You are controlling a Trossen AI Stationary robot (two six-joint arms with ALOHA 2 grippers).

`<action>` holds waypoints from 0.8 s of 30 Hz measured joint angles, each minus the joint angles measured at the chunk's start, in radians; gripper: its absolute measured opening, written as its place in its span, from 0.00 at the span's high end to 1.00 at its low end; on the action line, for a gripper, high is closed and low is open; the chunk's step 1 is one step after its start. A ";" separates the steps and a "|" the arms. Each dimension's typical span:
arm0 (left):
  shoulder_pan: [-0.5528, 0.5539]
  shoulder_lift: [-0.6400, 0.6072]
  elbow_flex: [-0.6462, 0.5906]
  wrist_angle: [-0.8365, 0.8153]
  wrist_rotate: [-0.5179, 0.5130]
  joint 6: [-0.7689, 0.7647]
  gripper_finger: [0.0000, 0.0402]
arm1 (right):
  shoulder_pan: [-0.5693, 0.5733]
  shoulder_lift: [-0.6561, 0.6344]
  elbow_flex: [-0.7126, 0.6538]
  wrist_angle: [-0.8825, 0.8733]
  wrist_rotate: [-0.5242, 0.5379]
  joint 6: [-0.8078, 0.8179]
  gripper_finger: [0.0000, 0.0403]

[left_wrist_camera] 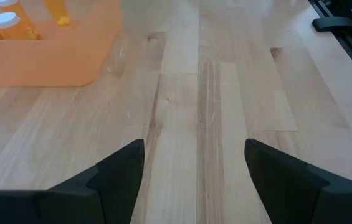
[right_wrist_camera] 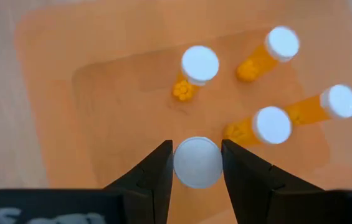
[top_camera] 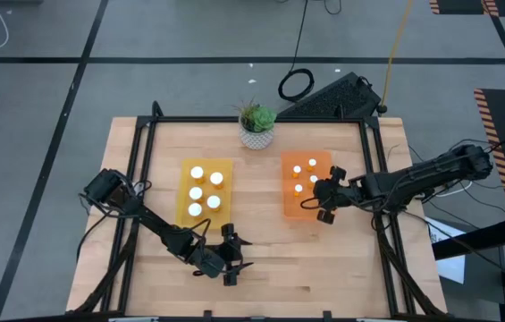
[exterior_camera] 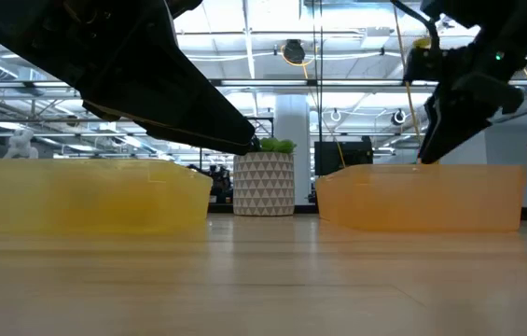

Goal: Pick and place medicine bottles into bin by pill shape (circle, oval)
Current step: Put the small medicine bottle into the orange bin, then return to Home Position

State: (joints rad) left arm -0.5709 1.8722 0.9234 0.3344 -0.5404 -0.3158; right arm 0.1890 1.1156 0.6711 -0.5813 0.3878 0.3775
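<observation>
Several medicine bottles with white caps stand in the yellow bin on the left, among them one. More stand in the orange bin on the right, such as one. My right gripper is over the orange bin's near part, shut on one more bottle. My left gripper hovers open over bare wood near the table's front edge, with nothing between its fingers. My right gripper pinches a medicine bottle by the rim of its white cap, one finger on each side. The fingers come from above and point down. The cap hides the bottle's body, so whether its base stands on the bin floor cannot be told.
A white potted plant stands at the table's far edge between the two bins. Bare wood lies between the bins and along the front. A black frame rail borders the table.
</observation>
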 joint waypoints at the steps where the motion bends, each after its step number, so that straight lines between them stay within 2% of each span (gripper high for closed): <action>1: 0.000 0.000 0.000 0.000 0.000 0.000 0.30 | 0.000 0.000 -0.012 0.014 -0.005 0.006 0.70; 4: 0.000 0.000 0.000 0.000 0.000 0.000 0.30 | 0.000 0.000 -0.044 0.045 -0.048 0.008 0.70; 12: 0.000 0.000 0.000 0.003 -0.001 0.000 0.30 | 0.002 0.000 -0.057 0.064 -0.049 0.029 0.69; 24: 0.002 0.000 0.000 0.008 -0.002 0.000 0.30 | 0.002 0.000 -0.057 0.080 -0.048 0.025 0.56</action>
State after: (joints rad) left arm -0.5688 1.8721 0.9234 0.3420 -0.5423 -0.3153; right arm 0.1913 1.1157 0.6140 -0.5012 0.3393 0.4029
